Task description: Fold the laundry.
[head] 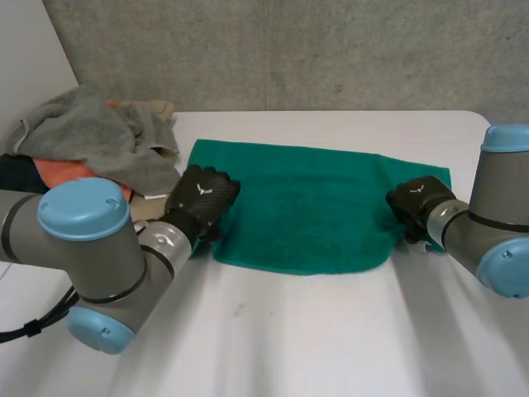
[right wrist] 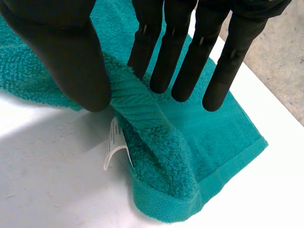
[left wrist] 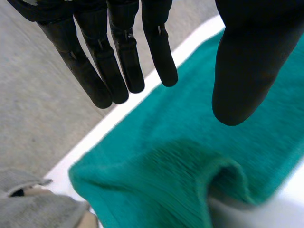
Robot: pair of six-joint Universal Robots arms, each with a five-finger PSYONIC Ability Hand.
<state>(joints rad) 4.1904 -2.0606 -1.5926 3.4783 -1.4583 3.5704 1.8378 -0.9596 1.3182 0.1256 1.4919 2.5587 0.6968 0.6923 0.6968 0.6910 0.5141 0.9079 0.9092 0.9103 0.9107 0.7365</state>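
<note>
Head view: a teal towel [head: 306, 198] lies spread flat across the middle of the white worktop [head: 289, 331]. The left hand [head: 201, 198] is at its left edge and the right hand [head: 416, 201] at its right edge. In the right wrist view, the straight fingers [right wrist: 161, 52] and the thumb pinch a raised ridge of towel near a corner, beside a white label [right wrist: 114, 142]. In the left wrist view, the fingers [left wrist: 118, 57] are straight and spread wide from the thumb, holding nothing, above a rumpled hump of towel. A pile of grey and orange laundry [head: 91, 141] sits at the worktop's far left.
</note>
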